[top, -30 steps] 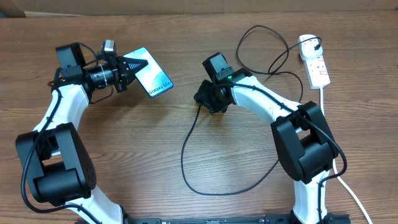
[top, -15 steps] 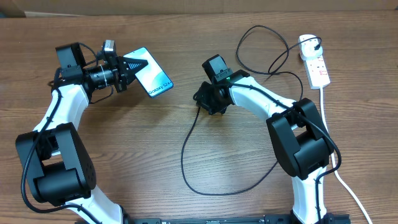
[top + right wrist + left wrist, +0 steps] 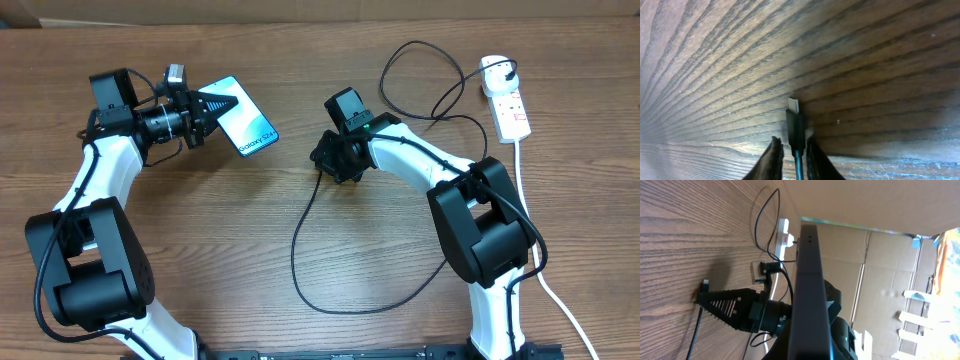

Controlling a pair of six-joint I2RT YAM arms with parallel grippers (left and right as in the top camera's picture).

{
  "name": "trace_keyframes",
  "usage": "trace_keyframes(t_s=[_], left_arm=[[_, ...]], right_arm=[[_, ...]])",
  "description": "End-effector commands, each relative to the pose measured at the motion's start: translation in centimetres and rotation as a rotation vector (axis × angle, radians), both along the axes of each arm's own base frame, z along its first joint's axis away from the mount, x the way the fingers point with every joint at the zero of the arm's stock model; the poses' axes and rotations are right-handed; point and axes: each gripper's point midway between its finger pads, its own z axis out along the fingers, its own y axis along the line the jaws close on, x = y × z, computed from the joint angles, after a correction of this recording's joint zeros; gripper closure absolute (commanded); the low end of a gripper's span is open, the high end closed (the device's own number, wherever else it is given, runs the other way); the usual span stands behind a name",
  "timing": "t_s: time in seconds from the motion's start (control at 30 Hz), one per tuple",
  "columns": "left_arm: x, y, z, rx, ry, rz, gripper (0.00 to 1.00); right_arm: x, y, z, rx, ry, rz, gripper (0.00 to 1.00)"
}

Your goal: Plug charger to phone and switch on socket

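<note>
Though straddling the charger (image 3: 795, 127) tip with right gripper (image 3: 793, 142), cannot tell if pinched. Clamping the phone (image 3: 252, 127) in left gripper (image 3: 225, 103).

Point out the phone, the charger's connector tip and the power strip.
phone (image 3: 250, 126): overhead view, middle of its lit screen.
charger's connector tip (image 3: 795, 122): right wrist view, black body behind the metal end.
power strip (image 3: 510, 108): overhead view, white top by the red marks.

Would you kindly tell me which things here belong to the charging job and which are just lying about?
Job in hand:
phone, held in the left end effector
charger cable
socket

Lying about:
cardboard boxes in the background
</note>
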Motion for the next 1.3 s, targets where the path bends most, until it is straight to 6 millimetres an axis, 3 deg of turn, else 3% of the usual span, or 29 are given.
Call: trace_keyframes(t_s=[0.0, 0.17, 0.47, 0.6, 0.7, 0.87, 1.07, 1.17, 1.27], left_arm=[[0.0, -0.2, 1.6, -0.014, -0.065, -0.037, 0.96], [0.0, -0.2, 1.6, -0.014, -0.065, -0.036, 0.96], [0.0, -0.2, 1.6, -0.014, -0.065, -0.036, 0.96], [0.0, -0.2, 1.6, -0.014, -0.065, -0.036, 0.96], [0.0, -0.2, 1.6, -0.014, -0.065, -0.037, 0.96], [0.0, -0.2, 1.6, -0.017, -0.065, -0.039, 0.96], [-0.4, -0.7, 2.0, -0.039, -0.070, -0.066, 0.96], [-0.5, -1.3, 2.0, -0.041, -0.066, -0.081, 0.96], [-0.9, -2.4, 2.3, -0.055, -0.069, -0.115, 0.96]], right_arm=[[-0.2, -0.3, -1.5, -0.030, 0.016, 0.001, 0.89], [-0.2, -0.3, -1.4, -0.031, 0.006, 0.031, 0.96], [-0.7, 0.6, 0.2, 0.079, 0.024, 0.116, 0.96], [-1.4, 1.1, 3.1, 0.199, 0.024, 0.207, 0.96], [-2.8, 1.9, 6.4, 0.320, 0.008, 0.325, 0.96], [-6.1, 2.7, 12.4, 0.488, -0.058, 0.537, 0.96], [-10.3, 2.2, 18.0, 0.592, -0.107, 0.686, 0.96], [-11.9, 2.4, 20.2, 0.681, -0.129, 0.747, 0.96], [-12.9, 2.4, 21.2, 0.741, -0.121, 0.775, 0.96]])
